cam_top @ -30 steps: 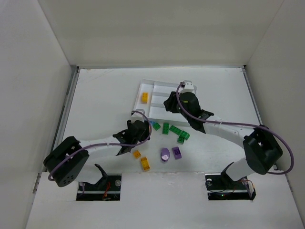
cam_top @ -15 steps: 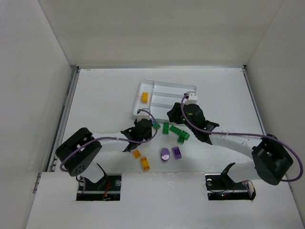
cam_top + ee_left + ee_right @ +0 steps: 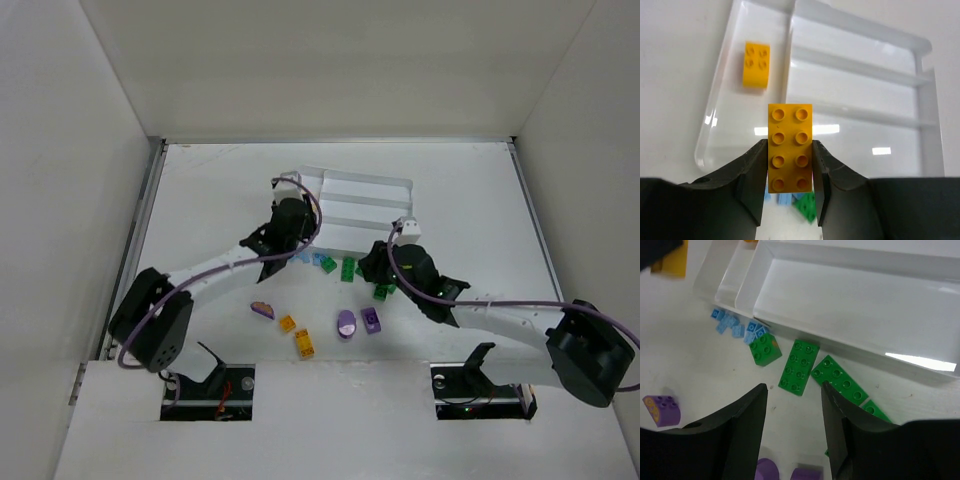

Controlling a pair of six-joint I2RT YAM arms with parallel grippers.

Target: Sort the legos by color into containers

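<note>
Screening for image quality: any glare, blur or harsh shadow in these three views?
Left wrist: held yellow brick sharp, white glare patches on the tray floor. Right wrist: one glare streak in the tray, green bricks crisp. Top external: even light, only faint shadows on the table, no blur.
</note>
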